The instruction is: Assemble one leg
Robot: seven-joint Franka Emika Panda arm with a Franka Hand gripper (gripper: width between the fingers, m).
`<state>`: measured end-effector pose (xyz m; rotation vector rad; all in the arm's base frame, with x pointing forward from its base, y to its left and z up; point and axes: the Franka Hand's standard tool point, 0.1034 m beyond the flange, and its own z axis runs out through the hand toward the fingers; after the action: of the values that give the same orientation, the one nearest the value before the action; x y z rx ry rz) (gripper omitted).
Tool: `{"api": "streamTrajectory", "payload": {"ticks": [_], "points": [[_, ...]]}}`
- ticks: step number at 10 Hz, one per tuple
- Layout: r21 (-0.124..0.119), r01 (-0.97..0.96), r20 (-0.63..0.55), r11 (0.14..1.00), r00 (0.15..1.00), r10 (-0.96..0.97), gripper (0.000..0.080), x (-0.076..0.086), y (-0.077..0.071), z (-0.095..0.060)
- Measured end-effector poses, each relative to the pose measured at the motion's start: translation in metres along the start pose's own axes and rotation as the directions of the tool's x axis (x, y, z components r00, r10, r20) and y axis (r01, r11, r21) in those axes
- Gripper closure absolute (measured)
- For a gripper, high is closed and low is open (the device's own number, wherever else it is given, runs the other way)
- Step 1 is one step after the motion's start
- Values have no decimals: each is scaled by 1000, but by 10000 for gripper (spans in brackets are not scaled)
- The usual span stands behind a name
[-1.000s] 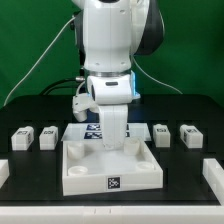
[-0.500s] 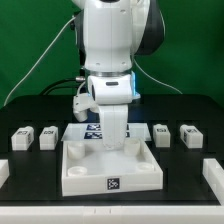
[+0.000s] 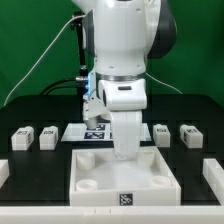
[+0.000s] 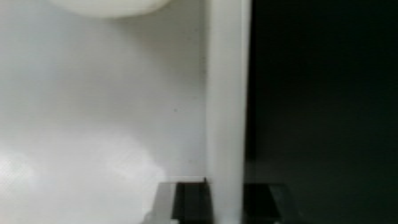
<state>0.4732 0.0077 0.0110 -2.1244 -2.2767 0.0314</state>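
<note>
The large white tray (image 3: 160,196) with round corner sockets lies in front of the arm. My gripper (image 3: 125,150) points straight down at the tray's back wall. In the wrist view my gripper (image 4: 228,206) has its dark fingertips (image 4: 191,204) on either side of the tray's thin upright wall (image 4: 228,100), shut on it. Two legs lie at the exterior view's left (image 3: 22,138) (image 3: 47,135), and two at the right (image 3: 160,132) (image 3: 188,133). They are small white blocks with tags, all apart from the gripper.
The marker board (image 3: 82,132) lies on the black table behind the tray, partly hidden by the arm. White parts show at the exterior view's left edge (image 3: 3,170) and right edge (image 3: 213,176). A green wall stands at the back.
The gripper and the tray have moved together toward the exterior view's right and nearer the camera. The legs have not moved.
</note>
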Motion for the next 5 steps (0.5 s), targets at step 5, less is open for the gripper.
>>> {"api": "streamTrajectory", "payload": {"ticks": [5], "points": [[-18, -62, -25, 998, 998, 61, 736, 53, 34, -2]]}}
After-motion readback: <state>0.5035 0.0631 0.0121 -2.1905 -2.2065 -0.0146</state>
